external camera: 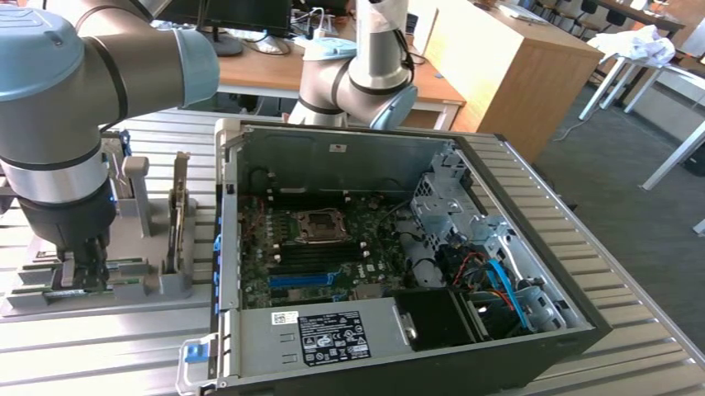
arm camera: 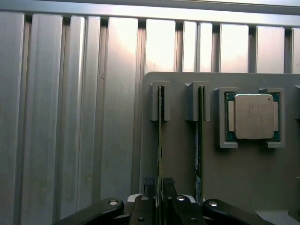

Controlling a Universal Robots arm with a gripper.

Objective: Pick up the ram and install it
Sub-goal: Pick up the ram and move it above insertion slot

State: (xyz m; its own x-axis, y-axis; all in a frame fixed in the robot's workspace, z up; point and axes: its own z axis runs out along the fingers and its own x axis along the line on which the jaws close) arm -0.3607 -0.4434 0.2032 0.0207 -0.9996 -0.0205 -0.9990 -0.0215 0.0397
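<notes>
The ram (arm camera: 160,140) stands on edge in a slot of the grey holder (arm camera: 178,159). My gripper (arm camera: 159,185) is down over the middle of it, with a dark finger (arm camera: 149,183) pressed to each side of the green stick, shut on it. In the exterior view the gripper (external camera: 82,268) reaches down into the holder (external camera: 132,285) at the exterior view's left, beside the open computer case (external camera: 226,247). The ram still sits in its slot, and a green strip of it (external camera: 64,290) shows below the fingers.
A second green stick (arm camera: 200,140) stands in the neighbouring slot, and a square silver processor (arm camera: 253,116) lies in its own nest. A tall card (external camera: 180,219) stands upright in the holder. The motherboard's dark memory slots (external camera: 319,254) lie inside the case. A second arm (external camera: 369,74) stands behind the case.
</notes>
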